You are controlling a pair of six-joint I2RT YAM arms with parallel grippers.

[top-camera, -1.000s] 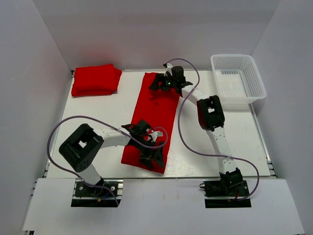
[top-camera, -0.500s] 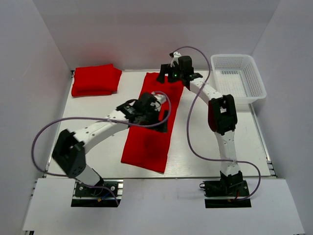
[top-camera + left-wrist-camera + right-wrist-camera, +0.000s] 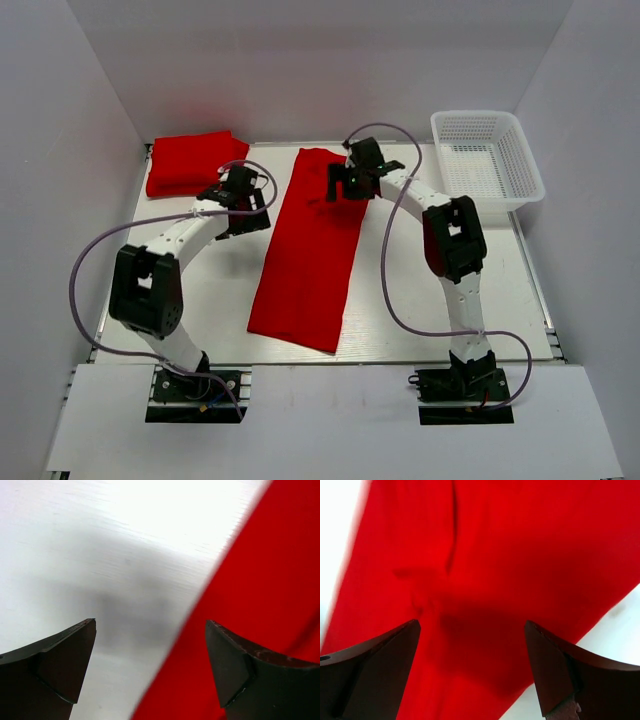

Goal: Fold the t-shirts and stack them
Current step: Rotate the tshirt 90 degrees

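1. The long t-shirt [image 3: 310,255] is folded into a narrow strip and lies flat on the desk [image 3: 510,280], left of the white mesh basket [image 3: 490,205]. A second, folded t-shirt [image 3: 195,165] sits farther left of the basket, level with it along the far edge.
2. The right gripper [image 3: 350,180] hovers over the strip's end nearest the basket, jaws spread wide and holding nothing. Its wrist view shows red cloth with a shallow crease between the fingers, and white desk at both sides.
3. The left gripper [image 3: 242,202] is also wide open and empty, on the side of the strip away from the basket. Its wrist view has bare desk under one finger and the cloth's edge under the other.
4. The strip's long axis runs from the far edge toward the arm bases, slightly skewed: its far end leans toward the basket and its near end away from it. I cannot tell which end is the collar.
5. Risks as I judge them:
   - The two grippers are not set evenly on the cloth. One is over it and one is only at its edge, so a lift could pull the strip askew and spoil the fold.
   - A pinch that catches only the top layer would let the strip open out.
   - Because of the skew, a fold end to end may land off-square and stack badly on the folded t-shirt.
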